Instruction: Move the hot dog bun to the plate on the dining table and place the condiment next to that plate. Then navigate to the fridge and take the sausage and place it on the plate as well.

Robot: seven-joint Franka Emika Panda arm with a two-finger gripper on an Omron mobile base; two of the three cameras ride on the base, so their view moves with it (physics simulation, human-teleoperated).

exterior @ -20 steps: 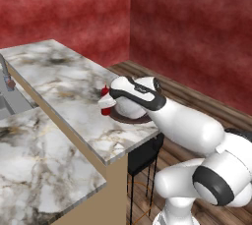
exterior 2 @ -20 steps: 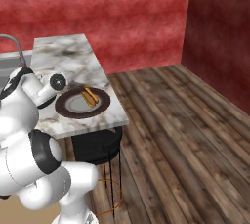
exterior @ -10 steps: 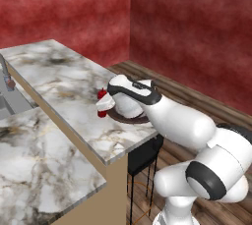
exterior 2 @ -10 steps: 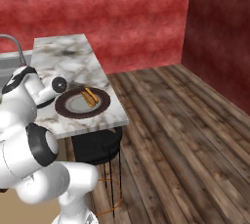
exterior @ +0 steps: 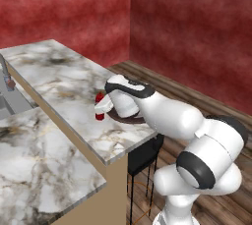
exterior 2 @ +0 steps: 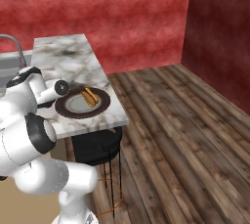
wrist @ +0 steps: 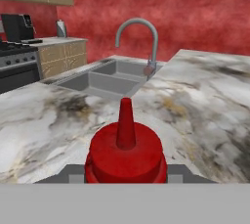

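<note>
Left base view: the white arm reaches from the lower right over the long white-grey marbled tabletop (exterior: 64, 79) with tan sides. Its pincer (exterior: 102, 106) sits at the slim dark red squeeze bottle (exterior: 100, 105), which it holds upright just above the marble just beside the left rim of the round dark brown plate (exterior: 129, 117). Most of the plate is hidden under the wrist. The jaws appear to be closed on the bottle's body, though the hand covers much of it.

Right base view: the same brown plate (exterior 2: 66, 109), with its lighter greyish centre, lies near the tabletop's (exterior 2: 73, 61) near end. The small orange-tan hot dog bun (exterior 2: 89, 97) with a darker strip on top lies on the plate, toward its far right side. The arm's white links cover the area to the plate's left.

Hand view: the red bottle (wrist: 125, 152) is seen from above and behind, its pointed nozzle rising at the centre, its shoulders set between the two finger tips, so the pincer is narrowed around it. Beyond, across the marble (wrist: 205, 96), lie a grey steel sink (wrist: 105, 78) and a curved grey tap (wrist: 139, 37).
</note>
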